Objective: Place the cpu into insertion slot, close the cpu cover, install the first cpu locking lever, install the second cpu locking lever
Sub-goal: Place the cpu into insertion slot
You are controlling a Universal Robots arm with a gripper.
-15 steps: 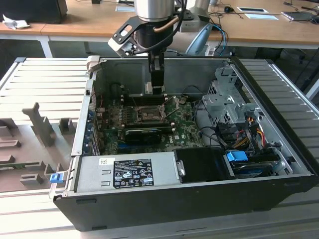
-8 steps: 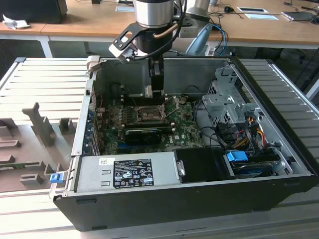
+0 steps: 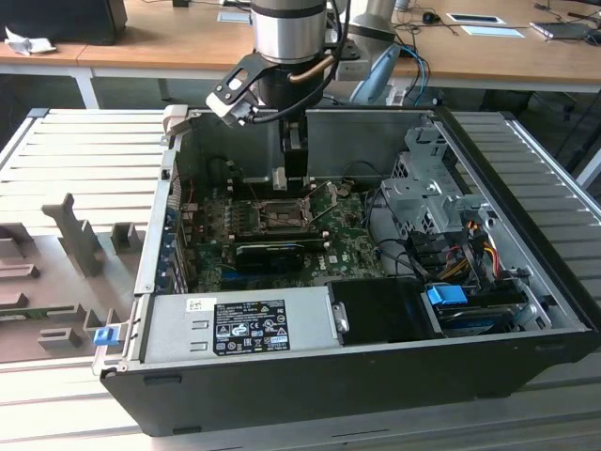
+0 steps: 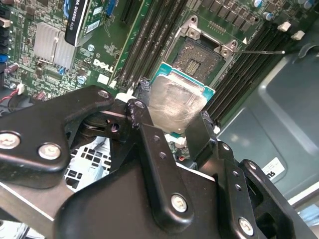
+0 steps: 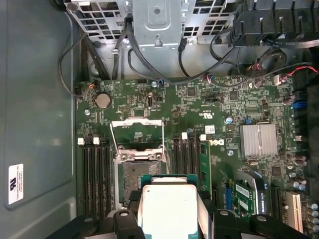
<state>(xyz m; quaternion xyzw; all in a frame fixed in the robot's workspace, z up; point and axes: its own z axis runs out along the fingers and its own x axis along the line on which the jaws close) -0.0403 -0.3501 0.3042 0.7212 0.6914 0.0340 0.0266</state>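
Black sheet metal walls the open computer case [image 3: 376, 376]. In the exterior view the arm [image 3: 286, 28] reaches down into it, with the pincer [image 3: 285, 177] hanging just above the insertion slot [image 3: 277, 216].

In the second wrist view the pincer [image 4: 174, 105] is narrowed onto the cpu [image 4: 179, 99]. Its fingers [image 4: 141, 107] grip opposite edges, which keeps the chip level with its metal top facing up. The slot [image 4: 202, 57] lies beyond the fingertips, apart from the chip.

In the first wrist view the cpu [image 5: 168, 206] sits between the pincer's tips [image 5: 172, 221], near the slot [image 5: 138, 180] but not seated. Past it, the cpu cover [image 5: 137, 124] is swung back, so the recess is open.
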